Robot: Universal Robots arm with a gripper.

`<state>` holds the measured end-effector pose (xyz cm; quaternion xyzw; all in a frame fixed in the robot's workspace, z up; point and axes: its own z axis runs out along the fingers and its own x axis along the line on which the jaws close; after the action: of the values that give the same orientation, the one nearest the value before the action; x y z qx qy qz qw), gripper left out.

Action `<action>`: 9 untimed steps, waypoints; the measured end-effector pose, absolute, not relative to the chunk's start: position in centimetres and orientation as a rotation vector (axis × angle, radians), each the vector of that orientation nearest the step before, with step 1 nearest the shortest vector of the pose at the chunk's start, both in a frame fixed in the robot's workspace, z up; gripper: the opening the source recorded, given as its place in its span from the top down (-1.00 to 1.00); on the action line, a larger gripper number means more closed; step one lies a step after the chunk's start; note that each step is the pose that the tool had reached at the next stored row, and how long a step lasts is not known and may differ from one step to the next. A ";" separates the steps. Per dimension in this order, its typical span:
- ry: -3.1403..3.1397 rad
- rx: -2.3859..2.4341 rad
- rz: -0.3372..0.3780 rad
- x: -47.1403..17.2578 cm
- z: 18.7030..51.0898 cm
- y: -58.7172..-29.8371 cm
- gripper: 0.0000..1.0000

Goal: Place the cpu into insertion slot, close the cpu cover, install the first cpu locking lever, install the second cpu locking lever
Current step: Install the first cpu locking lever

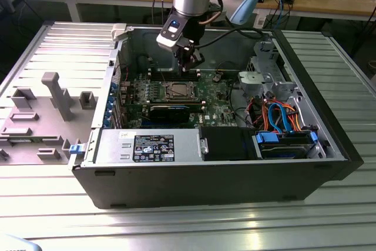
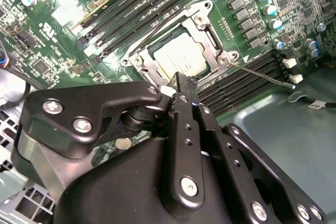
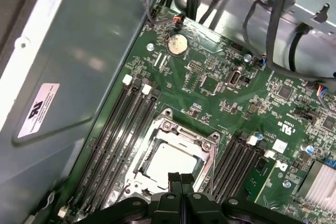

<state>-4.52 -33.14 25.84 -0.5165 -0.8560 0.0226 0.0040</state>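
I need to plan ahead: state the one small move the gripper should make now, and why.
Probably slide the shut fingers sideways onto the free locking lever and press it down. The cpu already lies under the closed cpu cover, yet this lever's thin rod juts out unlatched, and the fingers are at the cover's edge.

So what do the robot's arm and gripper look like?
The arm is a shiny silver tube with black rings and a light blue cap. A black cable trails off it. The gripper is black, with slim jaws and silver screws.
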 end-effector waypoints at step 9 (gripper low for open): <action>-2.746 -1.512 0.071 -4.5 25.8 -33.1 0.79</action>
<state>-4.52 -33.14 25.85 -0.4823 -0.8757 0.0228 0.0031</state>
